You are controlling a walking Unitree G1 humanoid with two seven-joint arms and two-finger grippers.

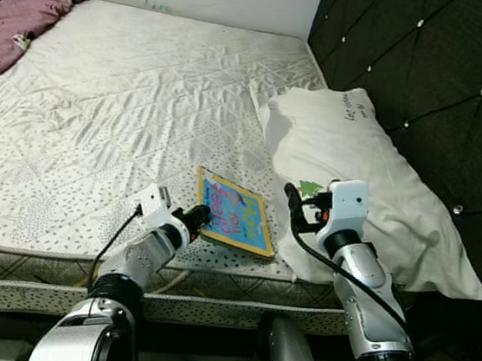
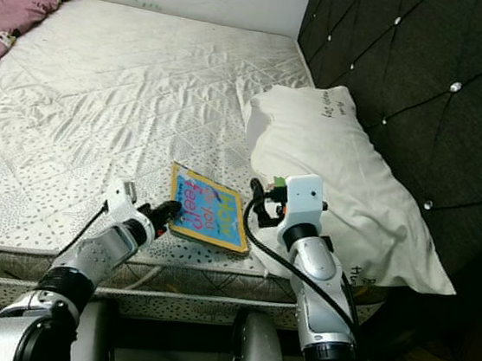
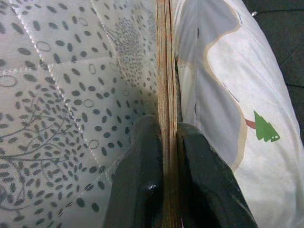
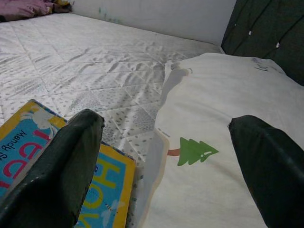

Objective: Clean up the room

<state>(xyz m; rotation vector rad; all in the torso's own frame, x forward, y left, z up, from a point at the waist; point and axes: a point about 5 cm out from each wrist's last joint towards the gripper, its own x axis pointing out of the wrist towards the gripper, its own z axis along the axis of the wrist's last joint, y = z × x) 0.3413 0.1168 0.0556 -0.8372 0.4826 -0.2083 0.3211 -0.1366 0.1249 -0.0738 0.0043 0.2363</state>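
Two silver arms with black elbow joints. White wrist housings; a black cable loops along each forearm. Long black fingers point(image 4: 66, 161).

Left gripper point(image 1: 199, 217): your fingers are pinched together, arm reaching forward.
Right gripper point(image 1: 295, 206): your fingers are spread wide, forearm raised.
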